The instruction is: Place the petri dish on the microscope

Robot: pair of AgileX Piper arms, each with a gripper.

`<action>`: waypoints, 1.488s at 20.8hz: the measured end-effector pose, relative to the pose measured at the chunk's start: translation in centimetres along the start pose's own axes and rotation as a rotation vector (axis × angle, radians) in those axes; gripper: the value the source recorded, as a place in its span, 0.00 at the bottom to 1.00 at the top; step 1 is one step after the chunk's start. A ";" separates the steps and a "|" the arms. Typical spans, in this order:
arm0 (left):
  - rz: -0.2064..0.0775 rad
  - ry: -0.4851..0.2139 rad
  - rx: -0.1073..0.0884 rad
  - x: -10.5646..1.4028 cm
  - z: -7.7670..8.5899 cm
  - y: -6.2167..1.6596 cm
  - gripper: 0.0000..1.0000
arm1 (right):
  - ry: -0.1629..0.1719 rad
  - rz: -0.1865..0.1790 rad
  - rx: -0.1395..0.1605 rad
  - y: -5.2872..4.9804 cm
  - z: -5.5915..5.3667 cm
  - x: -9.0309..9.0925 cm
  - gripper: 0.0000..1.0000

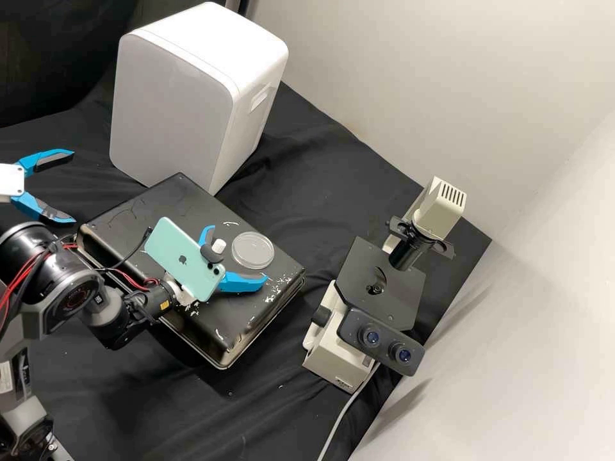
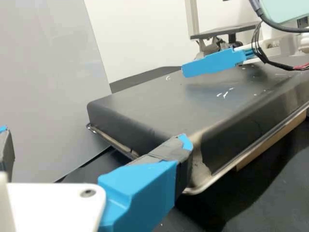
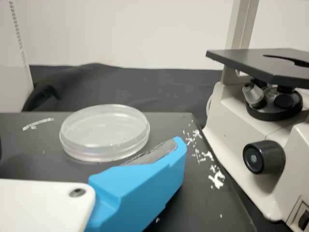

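Observation:
The clear, lidded petri dish (image 1: 252, 250) lies flat on a black raised platform (image 1: 160, 211). My right gripper (image 1: 237, 255) is low over the platform and open, one blue finger on each side of the dish's near edge. In the right wrist view the dish (image 3: 104, 130) lies just beyond one blue finger (image 3: 145, 181), apart from it. The microscope (image 1: 359, 333) stands to the right of the platform, with its flat black stage (image 1: 378, 282) bare. My left gripper (image 1: 67, 186) hangs open at the far left, holding nothing.
A tall white box (image 1: 192, 89) stands behind the platform. A pale wall runs along the bench's right side, close behind the microscope. White flecks (image 3: 205, 159) mark the platform's corner near the microscope (image 3: 241, 140). A black cloth covers the bench.

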 end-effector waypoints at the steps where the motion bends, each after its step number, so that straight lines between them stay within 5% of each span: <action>1: -0.001 0.000 0.000 0.0 0.0 -0.02 1.00 | -0.001 0.007 -0.006 0.1 0.0 0.2 1.00; 14: -0.009 0.005 0.001 0.1 0.0 -0.16 1.00 | -0.039 0.038 -0.041 -0.7 0.6 5.1 1.00; 23: -0.011 0.014 -0.003 0.1 -0.1 -0.20 1.00 | -0.056 0.051 -0.044 -1.0 1.0 6.3 1.00; 24: -0.011 0.015 -0.003 0.1 -0.1 -0.20 1.00 | -0.059 0.048 -0.050 -1.0 1.1 6.3 0.00; 31: -0.011 0.017 -0.004 0.1 -0.1 -0.20 1.00 | -0.059 0.047 -0.051 -1.0 1.1 6.3 0.00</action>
